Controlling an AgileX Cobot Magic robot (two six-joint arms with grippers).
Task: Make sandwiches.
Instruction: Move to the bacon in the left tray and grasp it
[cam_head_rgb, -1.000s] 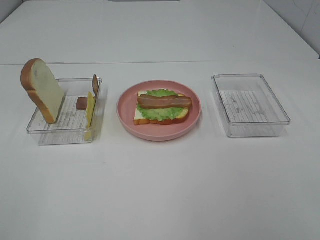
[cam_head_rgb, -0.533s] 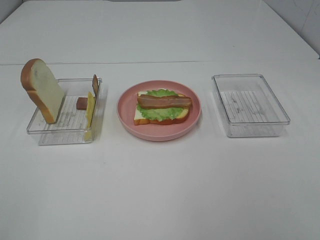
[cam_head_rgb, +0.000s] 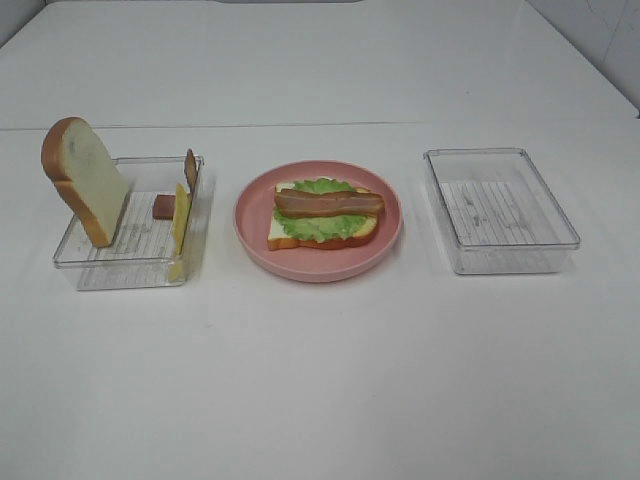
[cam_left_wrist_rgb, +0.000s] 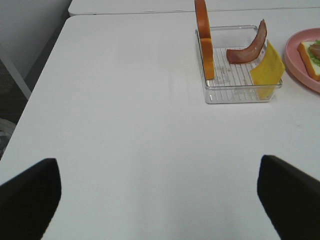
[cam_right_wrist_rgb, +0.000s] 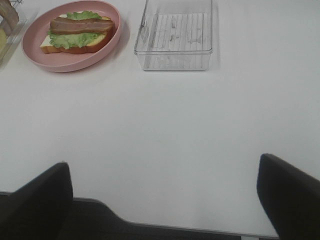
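Near side: left gripper (cam_left_wrist_rgb: 160, 200) and right gripper (cam_right_wrist_rgb: 160, 205) hang over the worktop (cam_head_rgb: 320, 380), jaws wide apart, nothing held. Mid-worktop, the pink plate (cam_head_rgb: 318, 272) carries the half-built sandwich (cam_head_rgb: 325, 215): base bread (cam_head_rgb: 282, 236), lettuce (cam_head_rgb: 320, 228), meat strip (cam_head_rgb: 330, 204) on top. Cheese and top slice aren't on yet. The clear tray (cam_head_rgb: 120, 272) on the left holds the cheese square (cam_head_rgb: 180, 220) leaning on its wall, a spare meat strip (cam_head_rgb: 190, 168) and an upright bread slice (cam_head_rgb: 85, 175). Likely next: the left gripper goes for the cheese. It's thin, so it needs an edge pinch.

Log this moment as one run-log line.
pink plate: bread base, lettuce, meat strip on top | left tray: upright bread slice, cheese square, spare meat | left pincer: open, free | right pincer: open, free
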